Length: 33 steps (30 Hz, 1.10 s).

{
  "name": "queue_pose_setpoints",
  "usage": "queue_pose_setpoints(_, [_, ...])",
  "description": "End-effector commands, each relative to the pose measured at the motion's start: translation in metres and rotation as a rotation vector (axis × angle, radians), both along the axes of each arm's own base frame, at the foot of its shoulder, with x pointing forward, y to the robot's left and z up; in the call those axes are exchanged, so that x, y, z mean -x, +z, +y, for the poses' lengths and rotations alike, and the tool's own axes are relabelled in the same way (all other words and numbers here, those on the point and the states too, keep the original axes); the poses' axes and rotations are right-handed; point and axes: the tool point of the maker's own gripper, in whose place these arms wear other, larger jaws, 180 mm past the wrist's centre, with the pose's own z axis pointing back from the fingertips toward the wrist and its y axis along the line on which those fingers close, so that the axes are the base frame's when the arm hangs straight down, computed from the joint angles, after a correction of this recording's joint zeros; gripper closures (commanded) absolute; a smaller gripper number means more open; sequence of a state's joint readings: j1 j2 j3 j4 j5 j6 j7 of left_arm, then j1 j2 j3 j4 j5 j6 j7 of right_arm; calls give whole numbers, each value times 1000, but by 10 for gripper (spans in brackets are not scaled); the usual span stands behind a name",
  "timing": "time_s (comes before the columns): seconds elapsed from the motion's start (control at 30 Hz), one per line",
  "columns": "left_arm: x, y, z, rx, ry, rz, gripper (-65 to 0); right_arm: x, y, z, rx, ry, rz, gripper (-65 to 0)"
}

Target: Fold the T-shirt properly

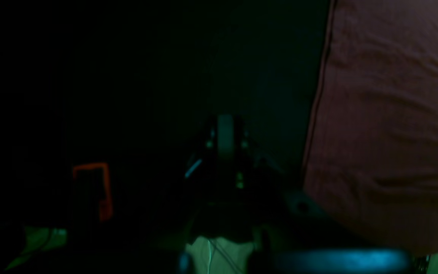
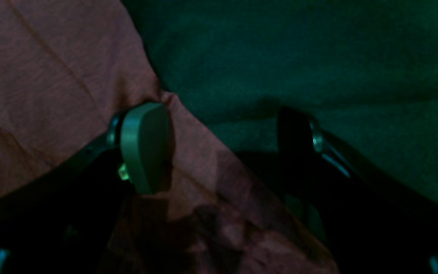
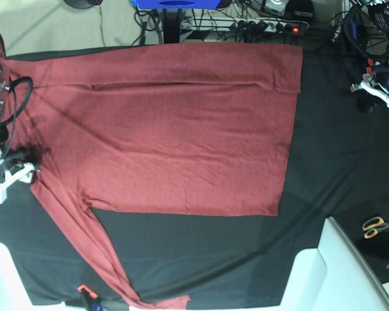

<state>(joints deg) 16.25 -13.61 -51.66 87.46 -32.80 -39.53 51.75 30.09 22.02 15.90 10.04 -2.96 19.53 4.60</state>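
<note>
The T-shirt [image 3: 175, 136] lay spread flat on the black-clothed counter [image 3: 337, 162], its body wide across the middle. One long sleeve [image 3: 97, 259] trailed loose toward the counter's near edge, and the other was already folded in along the far edge. Folding looked barely begun.

The right gripper [image 2: 222, 144] sat at the shirt's shoulder edge, at the left side of the base view. Its jaws stood wide apart and held nothing. One grey pad [image 2: 145, 146] rested over the red cloth, while the other finger [image 2: 293, 140] stood over bare tablecloth. The shoulder edge passed between them.

A closing pinch there risked catching the tablecloth together with the thin knit, since the two lay flush and the fabric was soft. It might equally take only one layer, so that a lift would peel the shirt open instead of carrying the shoulder over. Dragging sideways could bunch the smooth body into wrinkles and skew the fold line.

The left gripper [image 1: 224, 140] hung well away from the shirt's side edge, jaws shut on nothing. With that side unheld, any strong pull from the right could slide the whole garment across the counter. The trailing sleeve might slip off the near edge.
</note>
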Motion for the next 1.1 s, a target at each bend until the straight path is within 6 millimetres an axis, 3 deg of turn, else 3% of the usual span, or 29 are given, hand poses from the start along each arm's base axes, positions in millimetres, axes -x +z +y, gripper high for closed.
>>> queue_pose_setpoints(0.0, [-8, 14, 6, -23, -10, -46, 0, -10, 12, -10, 16, -1, -21, -425])
queue_pose_setpoints(0.07, [-8, 14, 6, -23, -10, -46, 0, -10, 13, -11, 18, -2, -22, -386])
queue_pose_setpoints(0.1, [-9, 13, 5, -22, -16, -45, 0, -10, 14, -11, 19, -2, -23, -336])
queue_pose_setpoints(0.23, [-14, 16, 4, -23, -19, -58, 0, -10, 14, -13, 22, -3, -24, -71])
queue_pose_setpoints(0.27, [-23, 19, 1, -24, -35, -73, 0, -10, 14, -13, 22, -3, -24, -8])
queue_pose_setpoints(0.37, [-46, 19, -7, -54, -70, -54, 0, -10, 14, -14, 25, -5, -24, -12])
queue_pose_setpoints(0.43, [-74, 21, -14, -87, -72, -47, -13, -10, 15, -14, 26, -5, -27, -6])
queue_pose_setpoints(0.6, [-143, 10, -40, -38, -122, -33, -400, -10, 15, -14, 25, -6, -29, -3])
queue_pose_setpoints(0.73, [-192, -17, -78, 22, -225, 67, -619, -10, 15, -14, 25, -6, -28, -3])
queue_pose_setpoints(0.87, [-229, -36, -113, 112, -250, 72, -647, -9, 14, -15, 25, -7, -23, -2])
queue_pose_setpoints(0.97, [-243, -52, -110, 191, -113, 65, -645, 0, 11, -23, 38, -12, -10, -2])
queue_pose_setpoints(1.07, [-244, -70, -118, 260, -38, 80, -645, -2, 17, -27, 62, -3, -29, -2])
